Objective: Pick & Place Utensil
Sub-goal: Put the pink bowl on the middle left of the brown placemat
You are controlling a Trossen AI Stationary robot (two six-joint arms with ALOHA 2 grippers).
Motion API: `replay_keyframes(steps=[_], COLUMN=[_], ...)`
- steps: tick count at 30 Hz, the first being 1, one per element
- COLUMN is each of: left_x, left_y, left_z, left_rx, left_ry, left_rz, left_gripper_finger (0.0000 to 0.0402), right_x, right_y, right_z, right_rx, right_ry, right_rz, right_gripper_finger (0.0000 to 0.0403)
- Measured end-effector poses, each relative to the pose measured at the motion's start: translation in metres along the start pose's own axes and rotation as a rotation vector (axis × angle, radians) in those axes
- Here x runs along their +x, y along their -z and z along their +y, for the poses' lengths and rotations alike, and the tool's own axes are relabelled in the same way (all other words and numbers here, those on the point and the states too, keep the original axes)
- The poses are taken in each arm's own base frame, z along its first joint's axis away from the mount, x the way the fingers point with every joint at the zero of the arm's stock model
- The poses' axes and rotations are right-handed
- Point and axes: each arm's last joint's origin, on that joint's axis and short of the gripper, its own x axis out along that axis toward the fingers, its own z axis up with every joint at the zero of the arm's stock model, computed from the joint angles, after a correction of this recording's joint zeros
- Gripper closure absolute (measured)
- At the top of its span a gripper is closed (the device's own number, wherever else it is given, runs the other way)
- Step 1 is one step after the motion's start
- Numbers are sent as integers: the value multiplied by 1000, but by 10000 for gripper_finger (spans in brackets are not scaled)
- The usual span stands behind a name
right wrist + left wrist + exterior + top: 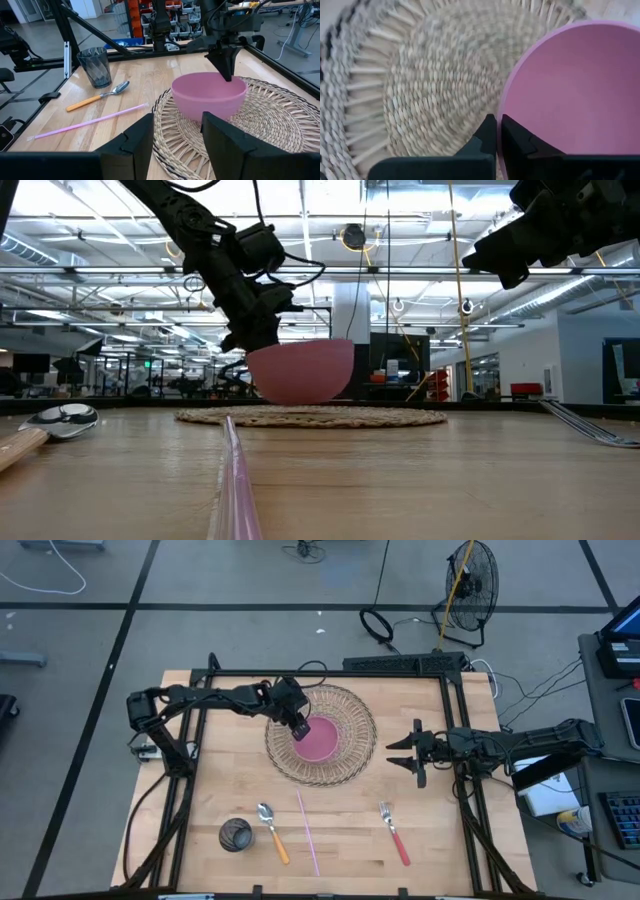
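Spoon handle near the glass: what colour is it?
Orange, on the spoon lying beside the dark glass. It shows best in the right wrist view.

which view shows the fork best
The high view: the whole fork, red handle and tines, lies on the table by the right gripper. The low view catches only its tines at the edge; neither wrist view shows it.

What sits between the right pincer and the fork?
Nothing visible. The open right pincer hangs beside the woven mat; the fork lies on bare table nearer the front edge. The left pincer grips the pink bowl.
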Motion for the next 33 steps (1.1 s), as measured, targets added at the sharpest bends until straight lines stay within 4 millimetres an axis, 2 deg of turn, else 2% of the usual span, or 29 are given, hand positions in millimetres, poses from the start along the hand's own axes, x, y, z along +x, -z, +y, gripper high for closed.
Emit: replay_keyframes(steps=[6,15,23,29,33], left_x=[-15,-34,-36,-37,-38], left_y=[-1,11,10,8,8], left_z=[0,5,13,23,24], left_rx=[-19,-41,-55,-61,-71], left_ry=[-13,-149,-193,-208,-206], left_rz=[-1,94,99,92,92], left_gripper_finger=[393,393,382,395,373], right_x=[0,0,0,0,0], right_y=[0,0,0,0,0], right_z=[0,0,0,0,0], right_rx=[-4,-4,2,6,5], right_ry=[1,1,-1,-2,-2], right_rz=[1,1,2,2,5], right_gripper_finger=[245,245,245,245,245])
